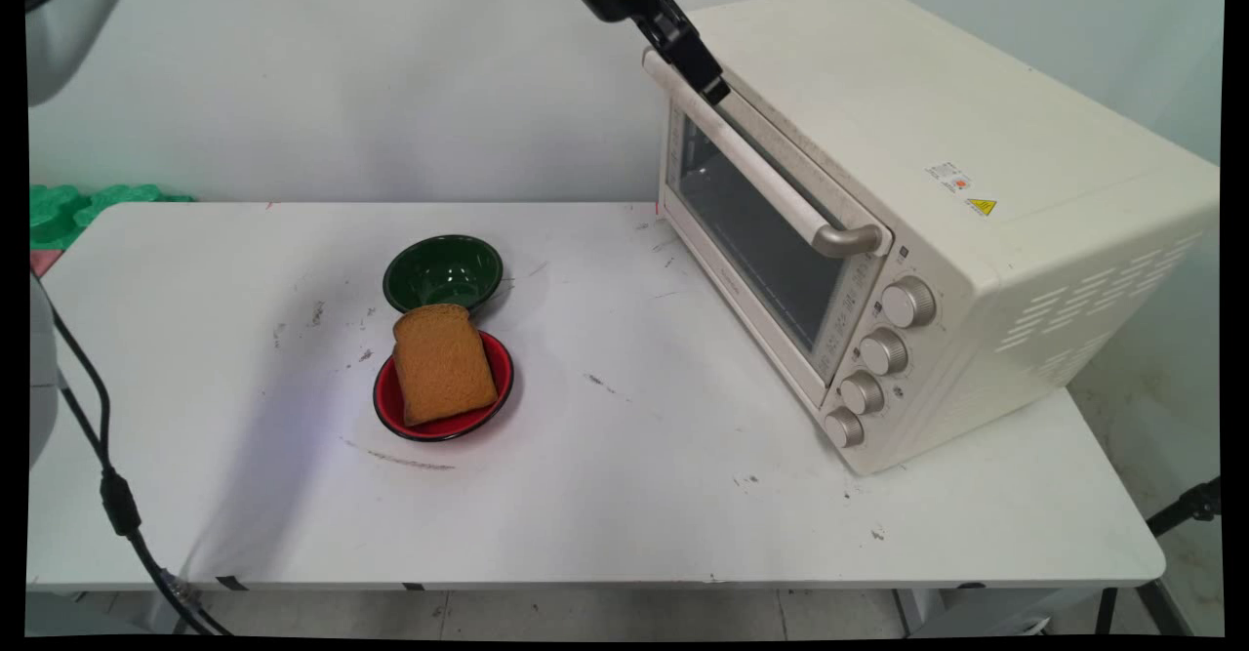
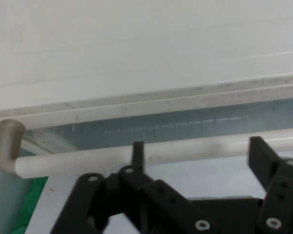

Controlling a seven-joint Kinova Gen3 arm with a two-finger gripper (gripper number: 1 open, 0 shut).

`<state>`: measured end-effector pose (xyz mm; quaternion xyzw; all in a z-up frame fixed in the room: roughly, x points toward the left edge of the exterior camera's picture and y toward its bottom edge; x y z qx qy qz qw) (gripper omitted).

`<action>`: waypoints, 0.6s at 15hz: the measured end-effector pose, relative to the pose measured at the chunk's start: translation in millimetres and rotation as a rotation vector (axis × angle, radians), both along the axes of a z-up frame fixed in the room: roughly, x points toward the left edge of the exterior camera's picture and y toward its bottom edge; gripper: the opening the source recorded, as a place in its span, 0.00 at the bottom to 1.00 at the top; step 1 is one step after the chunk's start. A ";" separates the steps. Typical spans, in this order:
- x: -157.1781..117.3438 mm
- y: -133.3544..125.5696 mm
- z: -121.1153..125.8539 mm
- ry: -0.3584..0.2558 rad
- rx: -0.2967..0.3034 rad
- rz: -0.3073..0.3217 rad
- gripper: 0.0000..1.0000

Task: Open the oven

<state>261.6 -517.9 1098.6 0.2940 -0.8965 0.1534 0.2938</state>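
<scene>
**Reaching for the oven handle**

Hovering at the top centre of the main view, we are holding our gripper (image 1: 717, 93) spread at the handle (image 1: 751, 168) of the oven (image 1: 937, 202), fingers (image 2: 261, 156) spaced along the bar without pinching it. We are judging that squaring the fingers across the bar matters most. Its long axis is running from upper left to lower right.

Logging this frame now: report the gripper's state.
Gripper: open, fingers spaced along the oven door handle, not clamped on it.
</scene>
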 end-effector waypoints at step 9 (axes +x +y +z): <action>-9.8 -21.7 -28.0 -0.028 0.005 -0.008 0.00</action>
